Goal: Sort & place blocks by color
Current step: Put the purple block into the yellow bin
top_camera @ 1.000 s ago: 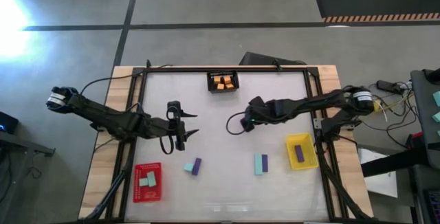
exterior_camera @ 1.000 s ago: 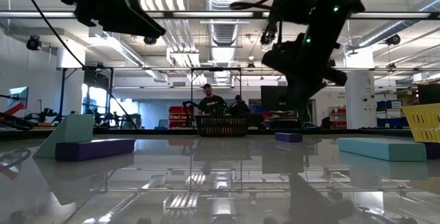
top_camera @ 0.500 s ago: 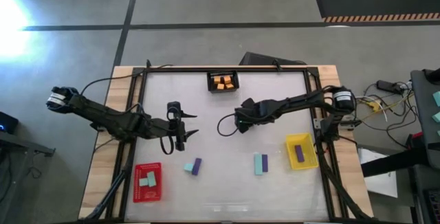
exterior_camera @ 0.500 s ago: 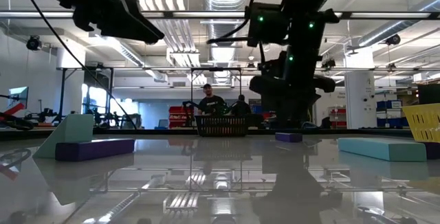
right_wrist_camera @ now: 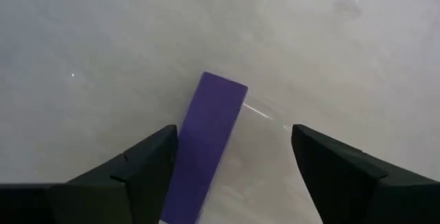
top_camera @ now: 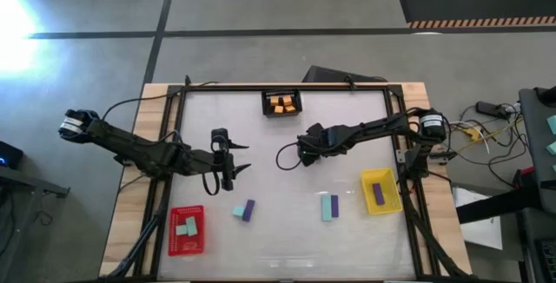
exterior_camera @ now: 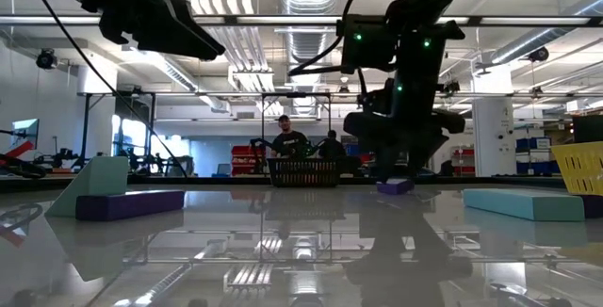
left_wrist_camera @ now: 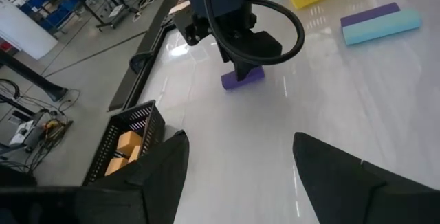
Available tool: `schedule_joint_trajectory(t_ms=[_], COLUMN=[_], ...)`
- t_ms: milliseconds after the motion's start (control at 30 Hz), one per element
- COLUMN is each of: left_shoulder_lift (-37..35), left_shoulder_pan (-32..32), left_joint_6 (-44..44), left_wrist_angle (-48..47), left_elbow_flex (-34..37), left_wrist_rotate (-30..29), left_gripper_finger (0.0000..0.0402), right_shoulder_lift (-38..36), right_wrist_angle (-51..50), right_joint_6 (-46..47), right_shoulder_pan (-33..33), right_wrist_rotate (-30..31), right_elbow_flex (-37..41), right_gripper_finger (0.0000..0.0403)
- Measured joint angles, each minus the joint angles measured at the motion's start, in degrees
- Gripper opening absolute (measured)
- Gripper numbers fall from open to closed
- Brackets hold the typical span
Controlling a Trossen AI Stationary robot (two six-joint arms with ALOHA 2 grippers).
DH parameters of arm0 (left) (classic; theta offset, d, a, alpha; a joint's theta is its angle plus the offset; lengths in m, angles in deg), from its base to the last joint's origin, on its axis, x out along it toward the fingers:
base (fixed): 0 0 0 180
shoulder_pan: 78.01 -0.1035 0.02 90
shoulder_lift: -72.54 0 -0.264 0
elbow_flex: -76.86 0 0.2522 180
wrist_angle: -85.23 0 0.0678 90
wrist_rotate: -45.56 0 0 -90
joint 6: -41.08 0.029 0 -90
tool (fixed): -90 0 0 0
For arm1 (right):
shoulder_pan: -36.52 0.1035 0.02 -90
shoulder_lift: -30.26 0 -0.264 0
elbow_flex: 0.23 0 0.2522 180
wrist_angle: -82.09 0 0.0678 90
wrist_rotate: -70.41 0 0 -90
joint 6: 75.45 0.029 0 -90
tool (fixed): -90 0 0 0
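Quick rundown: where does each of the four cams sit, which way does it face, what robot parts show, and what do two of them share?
High: overhead, straight down; both arms, red tray, yellow tray.
Low: tabletop height, level into the room; arms enter from above.
Left wrist: across the table; own open fingers, plus right pincer over purple block.
Right wrist: down at that block between own open fingers.
Shared: both wrist views show that block.

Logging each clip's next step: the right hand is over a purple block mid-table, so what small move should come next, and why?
Probably lower the right hand a little further and close on the purple block. Its fingers are open, and the block lies on the table between them but nearer one finger. In the left wrist view the hand sits just above that block. The left hand waits open, apart from it.
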Motion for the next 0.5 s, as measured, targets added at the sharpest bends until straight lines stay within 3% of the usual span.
schedule_joint_trajectory(t_ms=[500], left_shoulder_lift=[0.0], left_shoulder_pan=[0.0], left_joint_6=[0.0], left_wrist_angle=[0.0], left_elbow_flex=[0.0], left_wrist_rotate=[0.0], left_gripper_finger=[0.0244], right_shoulder_lift=[0.04], right_wrist_angle=[11.44], right_joint_6=[0.97], right_shoulder_pan=[0.06], right_wrist_rotate=[-0.17], right_elbow_flex=[4.14], right_gripper_finger=[0.0241])
